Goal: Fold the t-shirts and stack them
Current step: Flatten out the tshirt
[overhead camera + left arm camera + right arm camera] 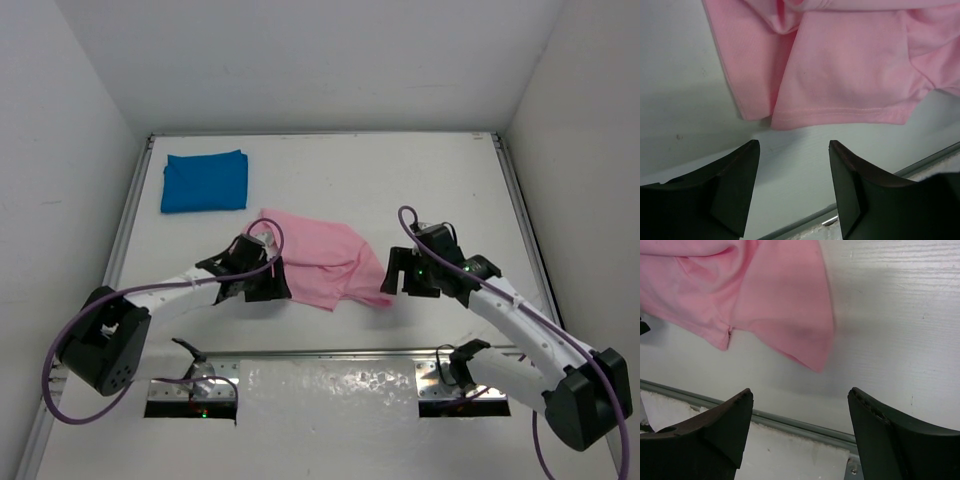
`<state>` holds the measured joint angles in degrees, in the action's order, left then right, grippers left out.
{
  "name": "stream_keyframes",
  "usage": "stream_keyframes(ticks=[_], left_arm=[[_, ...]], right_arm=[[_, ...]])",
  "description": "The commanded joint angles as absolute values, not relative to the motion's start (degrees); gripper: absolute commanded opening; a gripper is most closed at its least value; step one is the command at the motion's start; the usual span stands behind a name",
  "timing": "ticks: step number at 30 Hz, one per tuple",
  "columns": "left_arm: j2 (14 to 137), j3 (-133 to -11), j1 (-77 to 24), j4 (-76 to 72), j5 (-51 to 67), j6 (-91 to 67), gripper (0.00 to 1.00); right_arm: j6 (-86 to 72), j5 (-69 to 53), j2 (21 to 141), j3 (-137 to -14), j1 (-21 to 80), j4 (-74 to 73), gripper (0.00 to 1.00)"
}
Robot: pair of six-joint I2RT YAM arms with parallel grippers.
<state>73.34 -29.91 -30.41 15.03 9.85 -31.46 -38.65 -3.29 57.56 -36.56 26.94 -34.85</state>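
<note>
Sprawling rumpled mid-frame on the table (400, 180), the pink shirt (320, 262) is not yet folded, the blue shirt (205, 181) lies folded at upper left, and the left gripper (794, 145) and right gripper (800, 390) flank the pink one, released and empty.

My two arms, white shells over black joints

My left arm (172, 296) and right arm (522, 322) each carry a purple cable (46, 378) from a chunky black base; my left hand (794, 145) and right hand (800, 392) have dark, matte, wedge-shaped fingers (722, 427).
</note>
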Motion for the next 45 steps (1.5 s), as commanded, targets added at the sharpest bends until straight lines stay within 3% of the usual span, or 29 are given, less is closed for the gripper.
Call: stream_keyframes(ticks=[1,12,14,17,18,29,37,45], left_arm=[[74.0,-30.5,-30.59,9.14,10.11,-30.24,0.55],[78.66,-31.47,-30.59,8.26,9.41,-28.92,0.49],[79.1,-31.47,-30.59,7.74,9.4,-29.0,0.42],[79.63,-31.99,-30.67,7.38,10.02,-29.18,0.14],[79.63,-32.43,-30.67,7.9,10.02,-29.44,0.0],[66.45,-51.4,-30.67,23.99,6.59,-36.82,0.0],[67.67,-60.27,-30.59,22.94,9.93,-44.2,0.0],[73.64,-71.35,-29.8,26.98,6.68,-42.72,0.0]], right_arm=[[-38.58,-3.69,55.99,-35.77,27.25,-34.01,0.76],[-38.23,-2.64,55.81,-36.12,27.25,-34.02,0.77],[-38.58,-2.2,55.9,-35.51,27.25,-33.75,0.77],[-39.28,-1.15,56.07,-33.58,27.25,-32.26,0.77],[-39.46,-0.71,56.16,-33.14,27.25,-31.56,0.77],[-40.95,0.53,54.41,-29.89,27.25,-29.1,0.77],[-41.05,-1.06,52.73,-22.51,27.33,-20.75,0.76],[-45.87,-0.09,52.64,-15.3,29.18,-0.65,0.75]])
